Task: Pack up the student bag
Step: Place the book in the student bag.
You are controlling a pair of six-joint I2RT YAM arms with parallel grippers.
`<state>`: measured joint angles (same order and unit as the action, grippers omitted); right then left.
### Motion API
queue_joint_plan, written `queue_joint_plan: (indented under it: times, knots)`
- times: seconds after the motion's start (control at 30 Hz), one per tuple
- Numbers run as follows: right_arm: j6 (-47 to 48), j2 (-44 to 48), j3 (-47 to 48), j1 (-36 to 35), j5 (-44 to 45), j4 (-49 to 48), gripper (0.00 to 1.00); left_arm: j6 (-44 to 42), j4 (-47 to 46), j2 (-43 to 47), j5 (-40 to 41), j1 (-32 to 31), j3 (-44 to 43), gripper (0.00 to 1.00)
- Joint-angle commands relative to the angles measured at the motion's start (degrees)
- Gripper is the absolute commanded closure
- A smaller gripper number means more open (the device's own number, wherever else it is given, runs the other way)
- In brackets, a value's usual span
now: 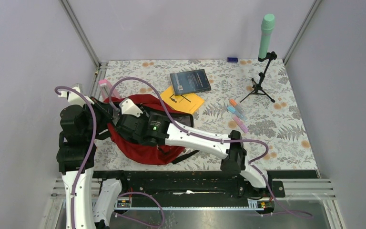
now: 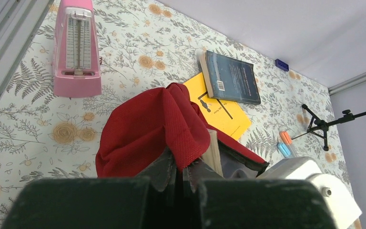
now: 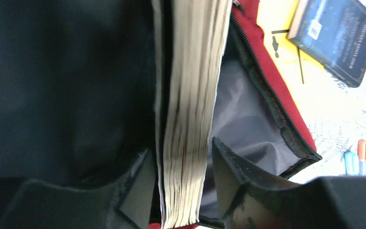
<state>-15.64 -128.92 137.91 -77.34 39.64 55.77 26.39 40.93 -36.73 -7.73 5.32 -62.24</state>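
Left wrist, left fingers [image 2: 164,172] clenched on student bag [image 2: 147,124] flap, right fingers [image 3: 240,176] parted inside (book [image 3: 186,119] between them)

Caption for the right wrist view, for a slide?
Right gripper open around a book inside the bag.

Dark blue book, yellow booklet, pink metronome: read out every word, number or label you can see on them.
Nothing can be read.
Dark blue book: pale cover lettering and a barcode label, too small to read.
Yellow booklet: black line marks, blurred, no legible words.
Pink metronome: scale markings on its face, too small to read.
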Motion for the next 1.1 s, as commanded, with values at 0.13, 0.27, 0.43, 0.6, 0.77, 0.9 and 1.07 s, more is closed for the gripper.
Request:
queue_joint_plan:
  times: [0.13, 0.27, 0.43, 0.6, 0.77, 0.9, 1.07]
  knots:
    - [-0.8, 14.7, -20.0, 1.9, -15.9, -18.3, 0.28, -1.4, -5.2, 1.1, 0.4, 0.3, -3.7, 1.0]
    - [-3.5, 19.1, -31.6, 5.2, -24.5, -25.9, 0.28, -1.9, -4.7, 1.3, 1.0, 0.3, -3.9, 1.0]
    - [-5.4, 25.2, -45.5, 8.3, -32.3, -38.3, 0.45, -2.2, -4.3, 1.3, 1.4, 0.3, -3.9, 1.0]
    - [-4.3, 22.9, -40.1, 8.3, -27.6, -31.8, 0.91, -2.5, -4.6, 1.3, 0.9, 0.3, -3.7, 1.0]
    - [-6.7, 23.6, -35.0, 7.9, -14.1, -22.3, 1.0, -2.8, -4.2, 1.9, 4.0, 0.2, -3.6, 1.0]
    - [-7.1, 23.7, -32.6, 7.6, -4.8, -16.1, 1.0, -2.3, -3.9, 1.6, 4.7, 0.3, -3.8, 1.0]
    - [-7.6, 23.7, -31.4, 7.2, -0.4, -12.3, 1.0, -1.5, -2.8, 1.1, 7.5, 0.3, -3.3, 1.0]
